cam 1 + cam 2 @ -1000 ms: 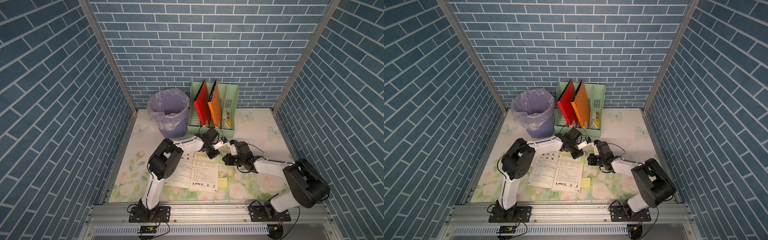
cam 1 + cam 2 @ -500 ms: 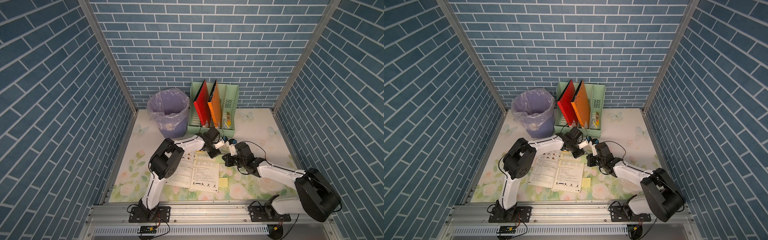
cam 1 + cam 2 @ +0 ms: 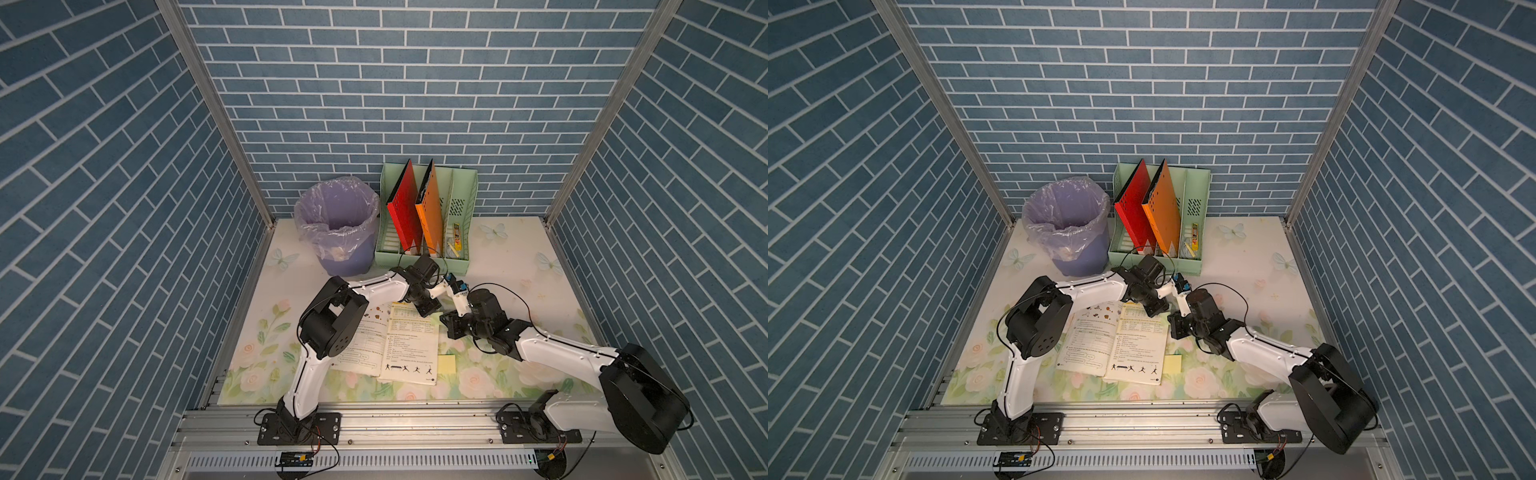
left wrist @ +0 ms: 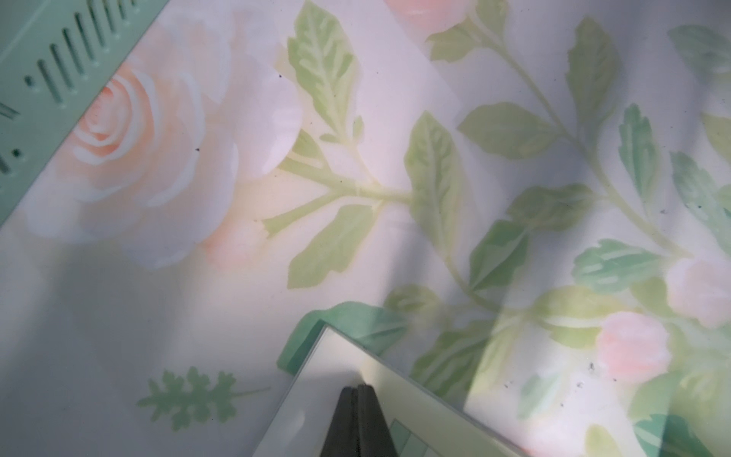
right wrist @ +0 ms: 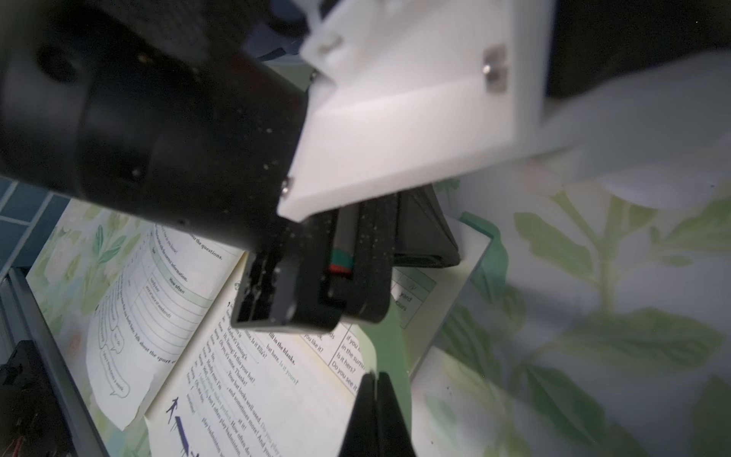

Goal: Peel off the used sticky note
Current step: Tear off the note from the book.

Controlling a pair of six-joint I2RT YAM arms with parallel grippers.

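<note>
A lined bin stands at the upper left of the table, its mouth open, probably to take the peeled note. Right of it and lower, an open book lies flat at the centre of the frame. The left hand, fingers pressed together, bears down on the book's upper right corner. I judge this pins the page so it does not lift with the note. Just right of that, the right hand is also pressed together. It seems to pinch a pale green note that curls up from the right page near its outer edge. The top views are too small to confirm this. A yellow note lies flat on the table just beside the book's lower right edge, held by nothing. Peeling looks under way. A slow pull along the page seems wise, or the paper may tear.
</note>
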